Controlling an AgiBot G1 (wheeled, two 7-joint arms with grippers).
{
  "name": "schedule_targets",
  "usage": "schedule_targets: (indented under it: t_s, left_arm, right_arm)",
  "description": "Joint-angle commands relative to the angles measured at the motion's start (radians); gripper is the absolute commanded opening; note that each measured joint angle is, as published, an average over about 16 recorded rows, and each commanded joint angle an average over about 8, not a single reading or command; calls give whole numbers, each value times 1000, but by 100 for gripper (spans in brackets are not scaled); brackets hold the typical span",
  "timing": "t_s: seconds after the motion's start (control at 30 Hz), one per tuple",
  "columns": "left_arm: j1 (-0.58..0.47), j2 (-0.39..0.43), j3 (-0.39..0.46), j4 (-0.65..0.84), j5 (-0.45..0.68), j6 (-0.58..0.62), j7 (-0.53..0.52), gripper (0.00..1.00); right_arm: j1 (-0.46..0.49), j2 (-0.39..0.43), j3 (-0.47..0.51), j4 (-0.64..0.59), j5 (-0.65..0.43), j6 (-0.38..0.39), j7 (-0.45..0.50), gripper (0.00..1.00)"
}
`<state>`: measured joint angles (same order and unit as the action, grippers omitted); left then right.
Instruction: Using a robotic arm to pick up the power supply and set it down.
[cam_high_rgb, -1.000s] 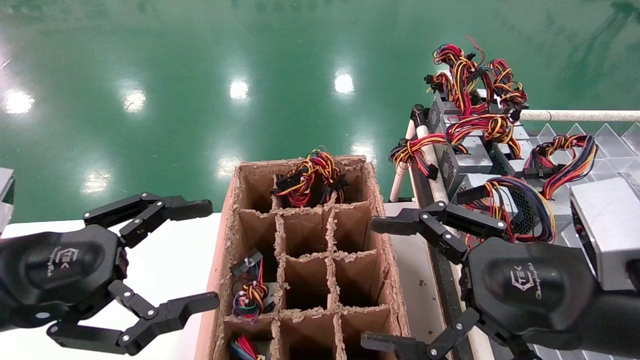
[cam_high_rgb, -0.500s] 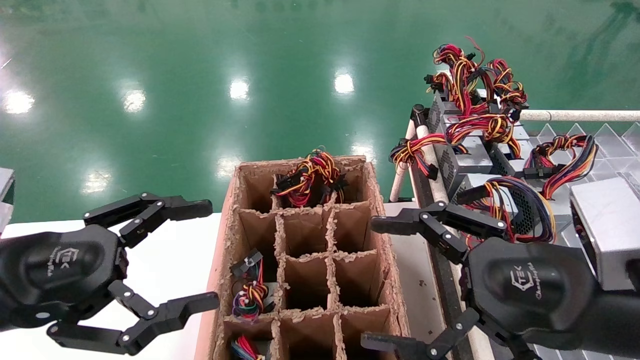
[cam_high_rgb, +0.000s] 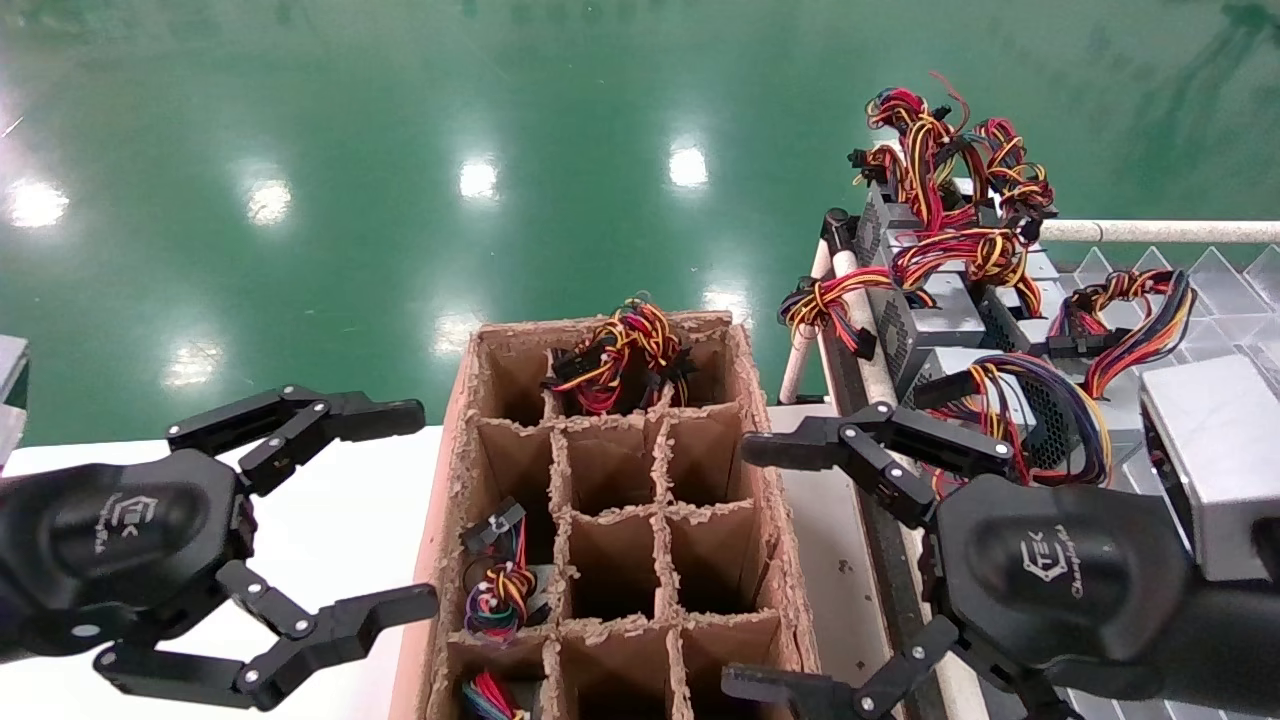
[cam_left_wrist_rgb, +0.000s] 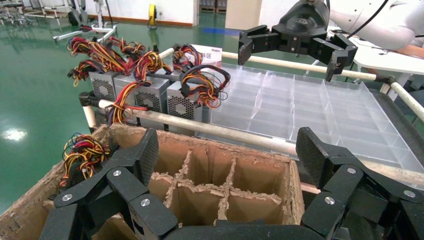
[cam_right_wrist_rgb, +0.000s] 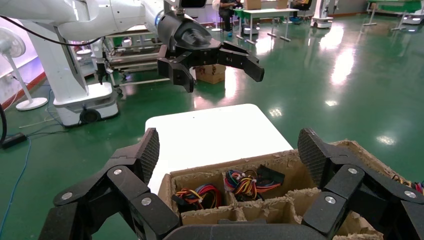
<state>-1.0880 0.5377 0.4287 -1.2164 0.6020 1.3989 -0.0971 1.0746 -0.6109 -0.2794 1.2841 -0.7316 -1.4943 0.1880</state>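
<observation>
The power supply (cam_high_rgb: 1052, 418) is a grey vented box with a looped bundle of yellow, red and blue-purple wires. It sits nearest me in the row on the right-hand rack, and the left wrist view shows it too (cam_left_wrist_rgb: 186, 103). My right gripper (cam_high_rgb: 740, 568) hangs open just in front of it, above the rack's edge, holding nothing. My left gripper (cam_high_rgb: 425, 505) is open and empty over the white table (cam_high_rgb: 350, 520), left of the cardboard box. Each wrist view shows its own gripper spread wide, left (cam_left_wrist_rgb: 227, 150) and right (cam_right_wrist_rgb: 227, 147).
A divided cardboard box (cam_high_rgb: 760, 480) stands in the middle; some cells hold wire bundles (cam_high_rgb: 620, 360). More grey supplies with red-yellow wires (cam_high_rgb: 940, 240) line the rack behind. A clear compartment tray (cam_high_rgb: 1220, 290) lies far right.
</observation>
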Motion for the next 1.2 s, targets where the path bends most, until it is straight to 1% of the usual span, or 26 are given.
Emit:
schedule_targets:
  t_s: [0.03,1.2]
  left_arm:
    - [0,0,0,0,0,0,0,100]
    - [0,0,0,0,0,0,0,100]
  right_arm:
    - [0,0,0,0,0,0,0,100]
    - [0,0,0,0,0,0,0,100]
